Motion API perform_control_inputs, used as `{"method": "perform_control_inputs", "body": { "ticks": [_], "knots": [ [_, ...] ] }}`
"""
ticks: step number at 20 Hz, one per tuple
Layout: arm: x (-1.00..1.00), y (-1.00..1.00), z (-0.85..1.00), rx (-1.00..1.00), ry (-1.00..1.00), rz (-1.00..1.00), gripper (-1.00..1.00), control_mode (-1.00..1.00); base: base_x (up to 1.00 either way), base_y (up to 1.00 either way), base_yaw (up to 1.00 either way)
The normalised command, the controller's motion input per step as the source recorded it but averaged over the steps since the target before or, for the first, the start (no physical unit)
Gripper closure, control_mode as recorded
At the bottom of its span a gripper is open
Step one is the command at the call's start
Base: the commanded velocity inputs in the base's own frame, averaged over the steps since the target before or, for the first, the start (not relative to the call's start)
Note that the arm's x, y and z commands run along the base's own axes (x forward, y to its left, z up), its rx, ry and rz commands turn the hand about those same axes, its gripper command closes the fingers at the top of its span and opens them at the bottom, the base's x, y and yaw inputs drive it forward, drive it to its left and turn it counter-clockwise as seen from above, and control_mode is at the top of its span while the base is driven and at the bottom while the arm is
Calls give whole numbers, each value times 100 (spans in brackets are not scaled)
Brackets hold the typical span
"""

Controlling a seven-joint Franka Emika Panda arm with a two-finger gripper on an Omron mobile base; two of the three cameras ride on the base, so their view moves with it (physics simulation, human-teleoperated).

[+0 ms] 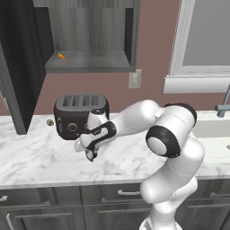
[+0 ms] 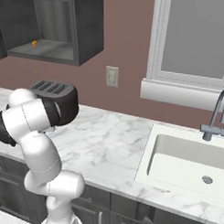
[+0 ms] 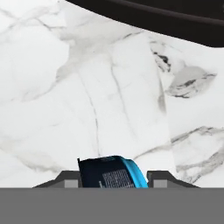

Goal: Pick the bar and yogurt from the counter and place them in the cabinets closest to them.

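Down on the counter (image 1: 40, 152), just in front of the toaster (image 1: 81, 116), the gripper (image 1: 91, 155) hangs low over the marble with its wrist bent downward. From the camera on the hand, the yogurt (image 3: 112, 173) sits right between the two finger tips, a small dark cup with a bright blue edge, and the tips appear to press against its sides, so the jaws look closed on it. The cup seems to be close to the stone or resting on it; I cannot tell which.

Above and to the left, the nearest cabinet (image 1: 90, 40) stands open, with a tiny orange object (image 1: 61, 56) already on its shelf. A small greenish-yellow round thing (image 1: 50, 121) lies on the marble beside the toaster. I cannot make out the bar anywhere.

My worry is the grip itself. The cup is small and round, and if the tips hold it low or off-centre it could twist or pop out as the arm lifts. The toaster is very close behind the hand, so a rising wrist could clip it. The open cabinet door (image 1: 18, 67) also hangs in the path upward, and a careless swing might strike its edge.
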Motion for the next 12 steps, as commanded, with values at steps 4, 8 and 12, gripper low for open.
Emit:
{"method": "perform_control_inputs", "body": {
  "ticks": [4, 8, 12],
  "knots": [
    [0, -37, -9, 0, 11, -12, 100, -100, 0, 0, 0],
    [0, -18, -2, 2, 7, -10, 100, -100, 0, 0, 0],
    [0, -8, 9, 22, 2, -4, 100, -100, 0, 0, 0]
  ]
}}
